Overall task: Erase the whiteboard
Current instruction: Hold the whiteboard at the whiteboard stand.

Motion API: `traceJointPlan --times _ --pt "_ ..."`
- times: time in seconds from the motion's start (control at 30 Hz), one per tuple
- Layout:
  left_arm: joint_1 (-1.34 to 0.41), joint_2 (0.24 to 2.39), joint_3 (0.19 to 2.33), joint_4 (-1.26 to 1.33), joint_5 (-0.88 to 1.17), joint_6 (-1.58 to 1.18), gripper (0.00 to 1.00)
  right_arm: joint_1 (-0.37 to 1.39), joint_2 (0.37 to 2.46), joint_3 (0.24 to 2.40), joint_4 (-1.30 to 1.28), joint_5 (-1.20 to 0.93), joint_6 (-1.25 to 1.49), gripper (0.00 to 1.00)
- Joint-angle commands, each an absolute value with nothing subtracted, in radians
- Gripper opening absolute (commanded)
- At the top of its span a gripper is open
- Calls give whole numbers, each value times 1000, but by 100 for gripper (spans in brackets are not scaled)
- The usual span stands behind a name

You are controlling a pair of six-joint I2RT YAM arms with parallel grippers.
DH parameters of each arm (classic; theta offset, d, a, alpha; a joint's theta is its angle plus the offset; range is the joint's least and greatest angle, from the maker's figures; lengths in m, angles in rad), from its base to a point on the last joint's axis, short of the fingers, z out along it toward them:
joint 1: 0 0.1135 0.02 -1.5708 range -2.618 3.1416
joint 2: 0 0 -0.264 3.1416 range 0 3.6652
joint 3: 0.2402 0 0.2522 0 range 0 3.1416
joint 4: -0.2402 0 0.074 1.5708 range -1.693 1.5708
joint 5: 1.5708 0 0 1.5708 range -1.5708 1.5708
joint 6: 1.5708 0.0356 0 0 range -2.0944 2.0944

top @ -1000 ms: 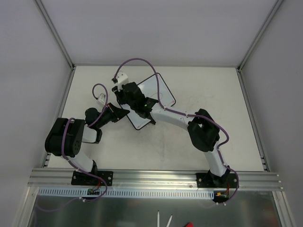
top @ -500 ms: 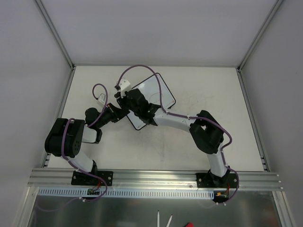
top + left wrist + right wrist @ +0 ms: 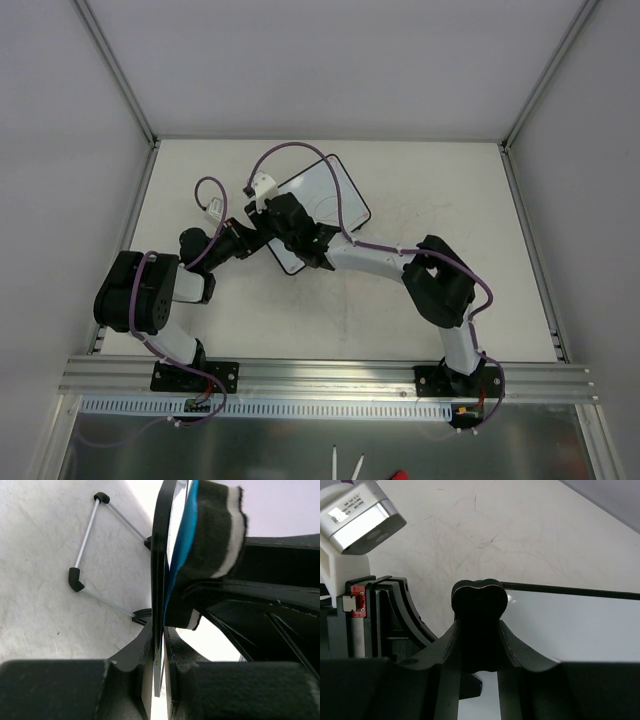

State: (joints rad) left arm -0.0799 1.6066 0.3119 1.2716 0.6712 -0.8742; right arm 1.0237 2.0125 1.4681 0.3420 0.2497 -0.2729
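Whiteboard lies skewed on the worktop, left of centre towards the far side, one corner pointing at the arm bases. We see no shift in its outline over the last second.

Left tool: jaws narrow, pinching the board's thin black rim on its near-left edge. The left wrist view shows that rim edge-on between them, with the wire stand splayed on the worktop behind. We note no change in this grip; it acts as the anchor.

Right tool: closed around the black bone-shaped eraser, felt side against the board face.

What has changed: from above, the right wrist has slid along the board's left side, from farther up towards the near-left corner, and it now sits just beside the left tool. The right elbow has eased back towards its base. More of the far white surface is uncovered than a second ago.

We read this as a wiping stroke in progress, running down the left margin. The uncovered part looks white from above; a faint curved line there is ink still to be wiped. The area under the wrist is hidden, so we cannot judge it clean.
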Motion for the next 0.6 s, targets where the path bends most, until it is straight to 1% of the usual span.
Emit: traceJointPlan --times 0.0,0.27,0.57 --pt "-91 1549 308 1654 706 -864 0 1025 2051 1529 270 268 -282 0" --pt "-94 1546 308 1652 706 -867 0 999 2135 1713 213 236 -295 0" --pt "-98 1552 307 1651 706 -862 0 969 2148 1769 199 219 -302 0"
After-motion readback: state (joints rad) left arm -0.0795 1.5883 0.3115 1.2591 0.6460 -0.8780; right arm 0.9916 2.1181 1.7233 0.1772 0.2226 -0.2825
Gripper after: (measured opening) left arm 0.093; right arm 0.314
